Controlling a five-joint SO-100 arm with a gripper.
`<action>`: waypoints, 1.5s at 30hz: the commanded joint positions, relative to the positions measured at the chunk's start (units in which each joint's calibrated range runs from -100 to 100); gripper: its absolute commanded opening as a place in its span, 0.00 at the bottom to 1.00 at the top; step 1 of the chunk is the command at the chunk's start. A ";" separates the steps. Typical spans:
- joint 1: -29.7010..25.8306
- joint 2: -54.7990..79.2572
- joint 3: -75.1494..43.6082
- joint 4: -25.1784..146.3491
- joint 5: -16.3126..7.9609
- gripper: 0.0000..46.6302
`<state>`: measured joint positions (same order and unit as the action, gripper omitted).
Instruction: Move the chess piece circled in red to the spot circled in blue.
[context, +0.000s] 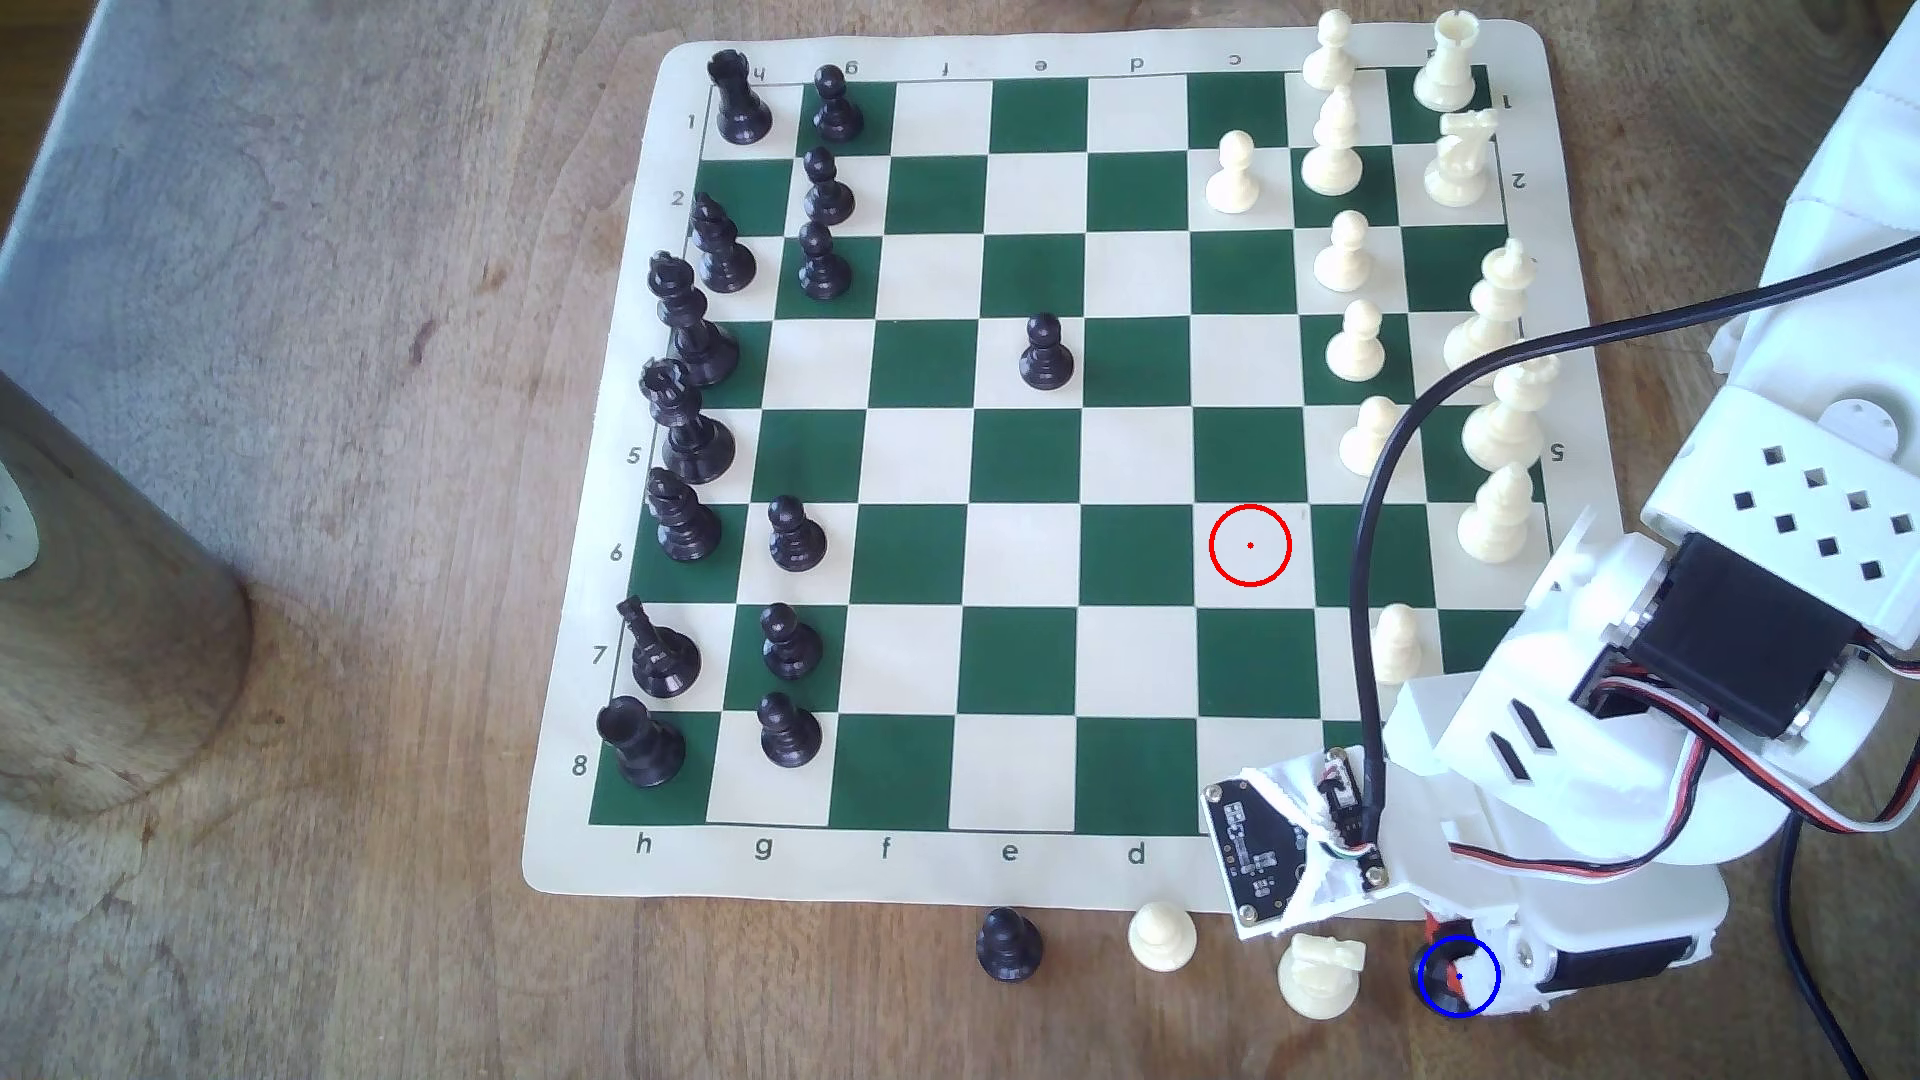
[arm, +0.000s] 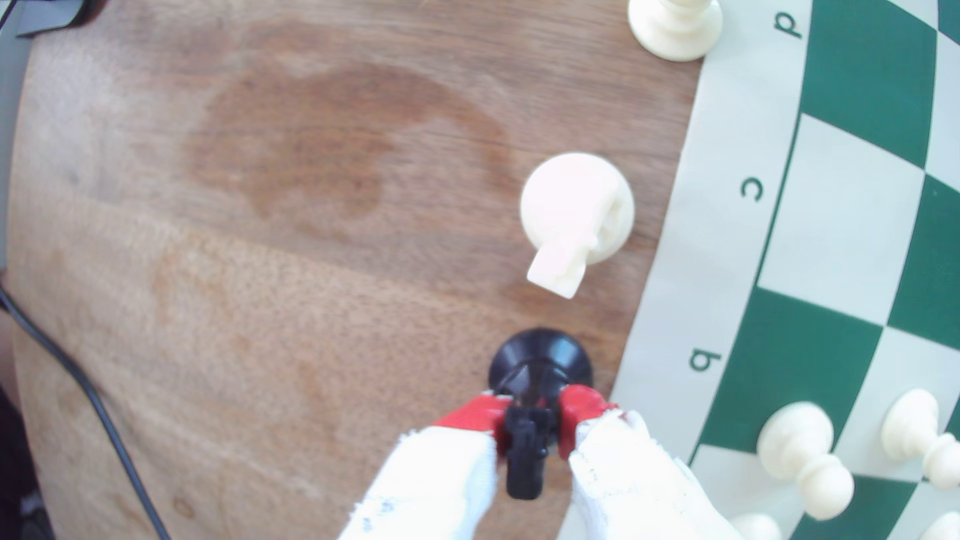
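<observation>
Black knight pinched in the pincer at the blue ring

The gripper (arm: 535, 415) has its red-tipped fingers (arm: 475, 415) closed narrowly on the black knight's (arm: 540, 358) head. The knight stands upright over bare wooden table (arm: 311, 259), just off the chess mat's (arm: 670, 291) edge, inside the blue ring (context: 1459, 976), with the white knight (arm: 576, 218) near it. The red ring (context: 1250, 545) marks an empty white square.

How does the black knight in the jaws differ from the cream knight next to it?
The black knight is glossy black; the cream knight is pale cream. The black one is clamped between the gripper's red-tipped jaws, while the cream one stands free, untouched. The black one sits at the blue ring; the cream one stands beside it. Both are off the board, over the bare wood table.
</observation>
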<state>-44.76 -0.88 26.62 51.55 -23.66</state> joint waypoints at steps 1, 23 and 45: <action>0.38 -1.92 -4.22 1.19 0.59 0.52; 4.21 -25.10 4.48 17.16 2.39 0.73; 40.27 -70.68 42.65 3.32 14.70 0.05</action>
<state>-7.15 -65.98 62.68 64.54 -9.69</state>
